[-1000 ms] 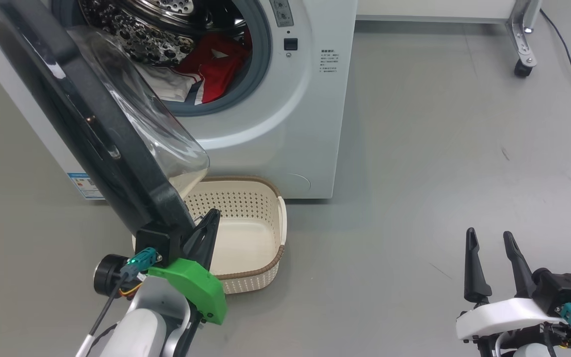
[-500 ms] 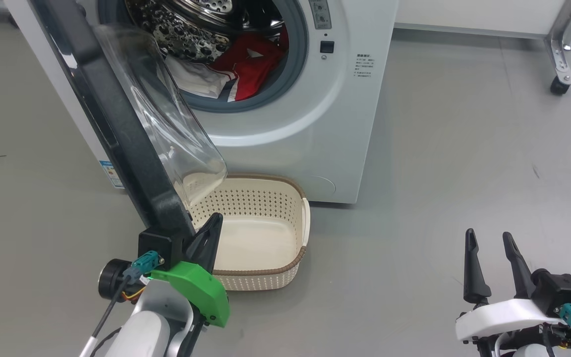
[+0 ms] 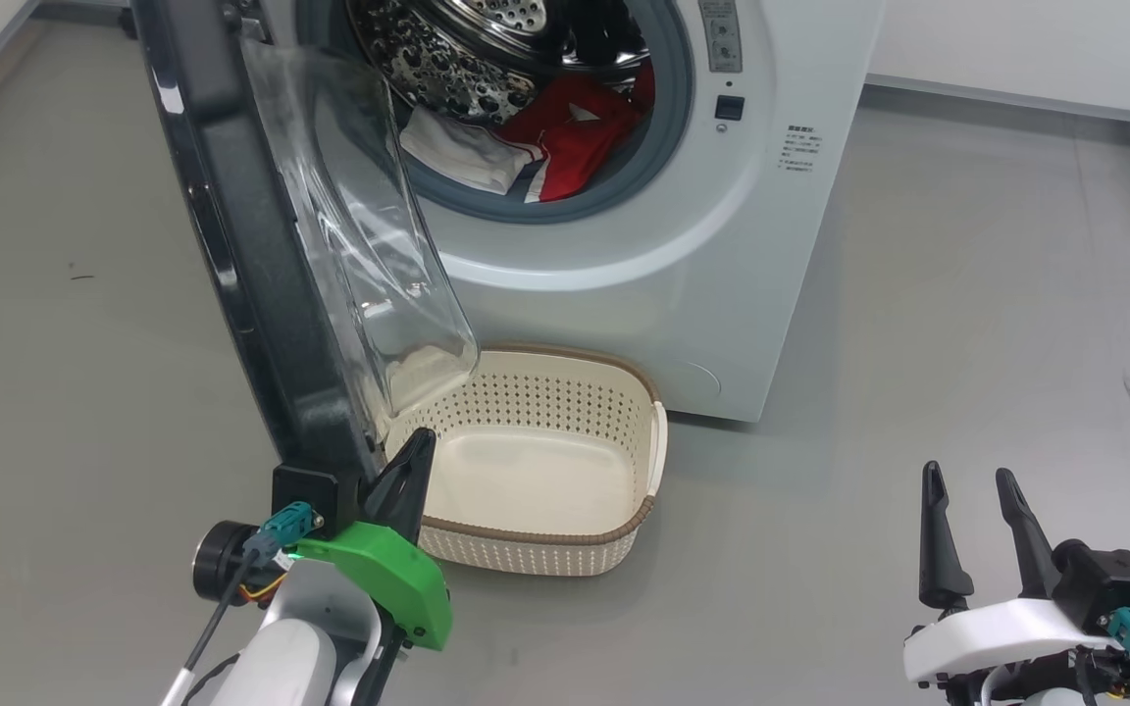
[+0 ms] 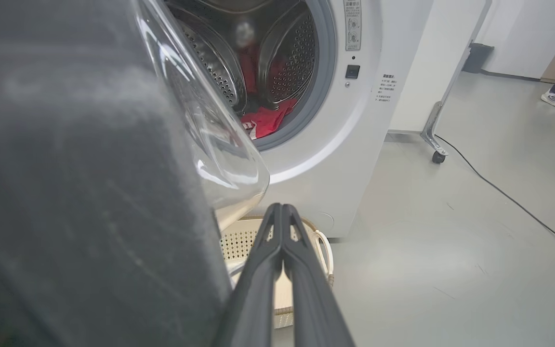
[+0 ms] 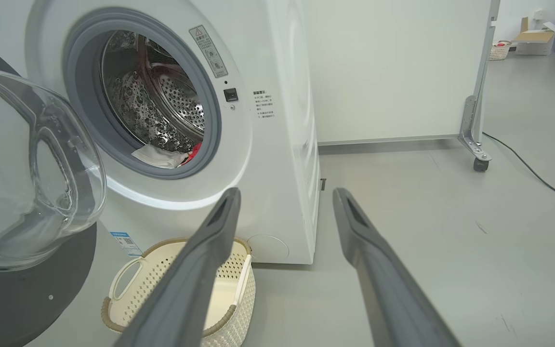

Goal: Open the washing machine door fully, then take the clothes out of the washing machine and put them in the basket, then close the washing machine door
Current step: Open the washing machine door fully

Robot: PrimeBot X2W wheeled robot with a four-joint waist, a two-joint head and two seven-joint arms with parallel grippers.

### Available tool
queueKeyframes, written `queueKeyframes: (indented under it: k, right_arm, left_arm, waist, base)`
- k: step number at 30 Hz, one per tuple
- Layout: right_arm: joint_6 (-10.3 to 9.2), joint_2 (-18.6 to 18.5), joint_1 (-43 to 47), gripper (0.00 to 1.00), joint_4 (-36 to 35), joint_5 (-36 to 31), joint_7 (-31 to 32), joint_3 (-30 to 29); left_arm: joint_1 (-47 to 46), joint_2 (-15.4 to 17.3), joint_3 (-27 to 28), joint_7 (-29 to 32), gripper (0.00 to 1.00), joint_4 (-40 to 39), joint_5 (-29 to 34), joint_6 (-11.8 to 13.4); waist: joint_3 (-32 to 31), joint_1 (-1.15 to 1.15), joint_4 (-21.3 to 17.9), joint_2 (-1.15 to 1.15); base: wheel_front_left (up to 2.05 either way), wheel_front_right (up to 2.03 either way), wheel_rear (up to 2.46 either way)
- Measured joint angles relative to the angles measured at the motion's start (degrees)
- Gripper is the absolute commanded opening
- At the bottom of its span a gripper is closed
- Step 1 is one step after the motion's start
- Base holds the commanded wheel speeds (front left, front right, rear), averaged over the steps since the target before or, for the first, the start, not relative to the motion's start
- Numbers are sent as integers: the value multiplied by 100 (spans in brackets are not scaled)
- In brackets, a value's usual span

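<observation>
Door [image 3: 231,245] apparently swung wider since earlier; left claw [image 3: 418,441] closed, beside its rim; right claw [image 3: 967,473] spread, empty

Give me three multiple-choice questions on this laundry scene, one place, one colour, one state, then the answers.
1. Where is the basket? A. On the floor before the washing machine. B. On top of it. C. On a shelf.
2. What colour is the larger garment in the drum? A. Blue. B. Red. C. Green.
3. How is the right gripper? A. Fingers apart, empty. B. Shut on cloth. C. Shut on the basket.
Answers: 1 A, it stands on the floor at the machine's foot. 2 B, the cloth is bright red. 3 A, a gap shows between its fingers.
</observation>
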Motion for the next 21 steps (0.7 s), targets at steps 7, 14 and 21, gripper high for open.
queueKeyframes:
  k: [7,14,21]
  right_arm:
    - [49,8,42,100,13,-25,0,18]
    - [51,13,73,100,30,-51,0,21]
    - [59,20,73,100,67,-52,0,52]
  left_arm:
    - [1,3,45,-51,0,56,-57,38]
    - [2,14,94,-103,0,79,-68,79]
    - [7,22,216,-126,0,92,-74,126]
  waist:
    - [-27,0,287,0]
    - [-44,0,539,0]
    - [-34,0,746,0]
  base:
    - [0,0,0]
    - [0,0,0]
    - [0,0,0]
